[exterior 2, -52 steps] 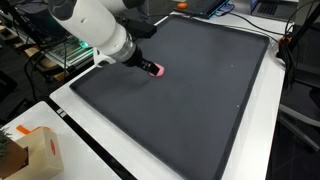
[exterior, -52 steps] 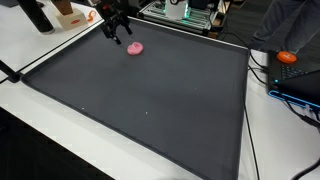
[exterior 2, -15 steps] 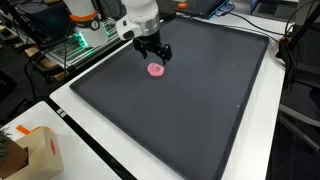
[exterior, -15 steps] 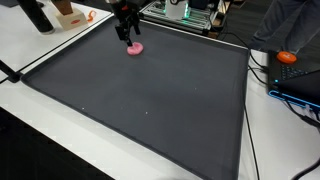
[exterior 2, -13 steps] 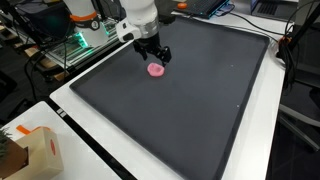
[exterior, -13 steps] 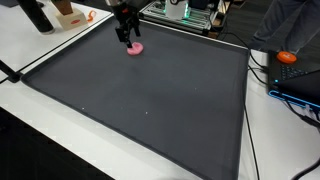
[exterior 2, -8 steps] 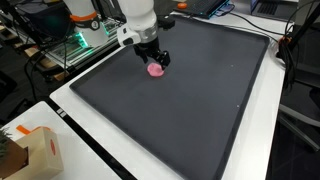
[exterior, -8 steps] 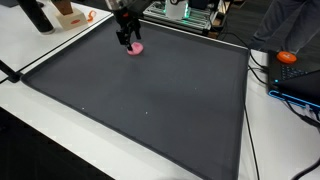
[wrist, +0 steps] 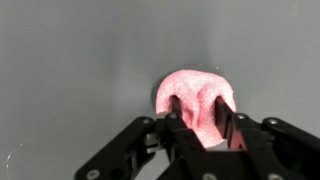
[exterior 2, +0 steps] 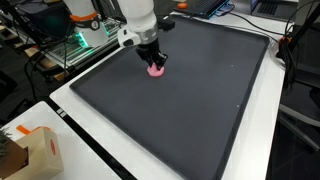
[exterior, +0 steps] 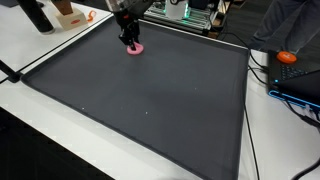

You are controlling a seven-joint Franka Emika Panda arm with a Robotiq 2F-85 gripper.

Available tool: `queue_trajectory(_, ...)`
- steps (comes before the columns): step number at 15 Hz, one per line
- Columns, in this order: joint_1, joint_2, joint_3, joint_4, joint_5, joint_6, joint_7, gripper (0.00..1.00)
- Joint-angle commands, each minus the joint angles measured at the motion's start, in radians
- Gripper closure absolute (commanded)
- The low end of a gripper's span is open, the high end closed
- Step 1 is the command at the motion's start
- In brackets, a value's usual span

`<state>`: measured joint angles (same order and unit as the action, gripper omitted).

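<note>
Pink soft lump [wrist: 190, 85], on black mat [exterior 2: 200, 110]: gripper [exterior 2: 155, 65], wide open a sec ago, now lowered w/ jaws half-closed, still closing around lump; grip not yet made.

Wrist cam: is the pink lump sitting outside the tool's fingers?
No, the pink lump sits in the gap of the tool, with its fingers on either side.

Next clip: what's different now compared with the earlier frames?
The gripper swung upright over the pink lump, came down onto it and is closing its jaws around it. The lump has not shifted on the dark mat; the cardboard box is unchanged.
</note>
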<state>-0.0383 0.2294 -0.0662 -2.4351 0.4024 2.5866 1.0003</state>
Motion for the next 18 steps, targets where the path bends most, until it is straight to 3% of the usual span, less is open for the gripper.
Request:
queue_trajectory(1,0.008,0.013,-0.001,-0.016,0.007,0.033,0.005,0.94)
queue_trajectory(3,0.009,0.015,-0.003,-0.014,0.002,0.032,0.01,1.0)
queue_trajectory(13,0.009,0.011,-0.009,-0.009,-0.015,0.001,0.022,0.99)
queue_trajectory(14,0.011,0.008,-0.012,-0.011,-0.021,0.006,0.027,0.71)
queue_trajectory(16,0.006,0.0,-0.008,-0.011,-0.009,-0.006,0.019,0.64)
queue_trajectory(18,0.006,-0.008,-0.006,-0.013,-0.007,-0.009,0.013,0.49)
